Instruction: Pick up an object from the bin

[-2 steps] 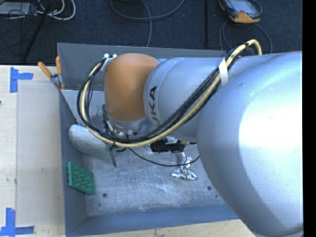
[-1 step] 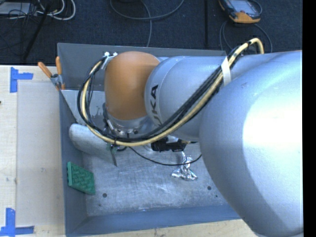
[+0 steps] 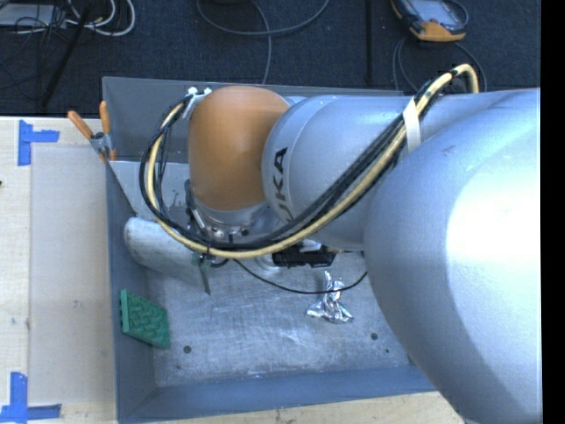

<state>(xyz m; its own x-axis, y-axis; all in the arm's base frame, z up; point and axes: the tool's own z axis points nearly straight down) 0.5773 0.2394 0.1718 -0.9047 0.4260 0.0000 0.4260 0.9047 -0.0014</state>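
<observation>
So the arm (image 3: 424, 210) takes up most of the right side of the bin (image 3: 113, 263), with its orange cover (image 3: 231, 148) and the looped yellow-and-black cables (image 3: 168, 210) hanging over the back-left part of the floor. The gripper (image 3: 206, 279) pokes out under that cover as a thin dark tip, down close to the bin floor. Whether it's spread or closed I honestly can't tell, and I don't see anything held in it.

The closest thing to it is a pale grey cylinder (image 3: 152, 240) lying on its side against the left wall, about halfway along. The gripper sits just beside its right end – touching or not, can't say.

Other stuff in there: a green studded plate (image 3: 146, 317) leaning tilted against the left wall toward the front-left corner, and a crumpled bit of silver foil (image 3: 329, 306) out on the middle of the floor, well apart from the gripper.
</observation>
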